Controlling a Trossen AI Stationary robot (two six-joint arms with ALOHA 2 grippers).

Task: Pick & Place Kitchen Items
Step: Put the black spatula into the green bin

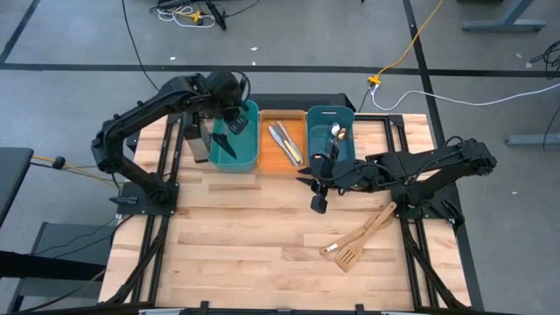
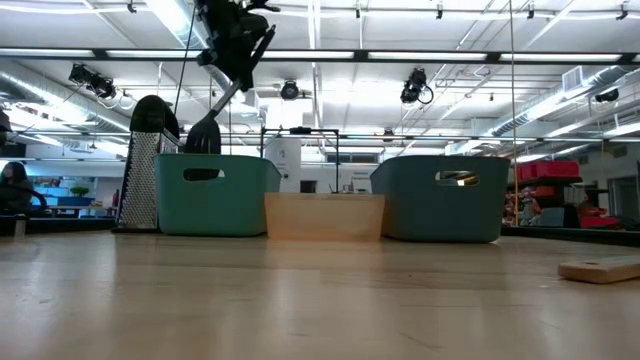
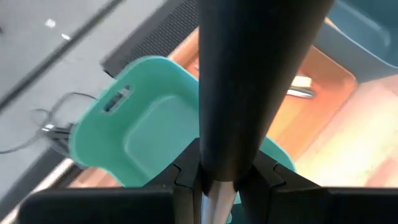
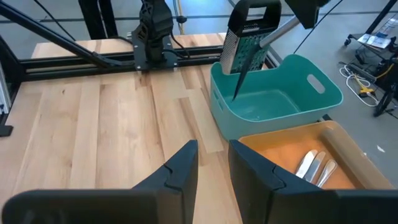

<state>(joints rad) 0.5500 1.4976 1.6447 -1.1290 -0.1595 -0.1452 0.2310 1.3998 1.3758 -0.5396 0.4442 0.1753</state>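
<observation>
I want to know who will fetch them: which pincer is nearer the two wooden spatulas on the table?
Right. The right pincer hovers over the table beside the wooden spatulas; the left pincer is across the table, above the left teal bin.

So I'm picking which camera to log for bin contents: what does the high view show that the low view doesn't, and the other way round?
Only the high view shows what lies inside: silver cutlery in the orange bin, spoons in the right teal bin, plus the right gripper over the table. Only the low view shows the upright metal box grater from the side. Both show the left gripper holding the black slotted spatula above the left teal bin, and the wooden spatulas.
</observation>
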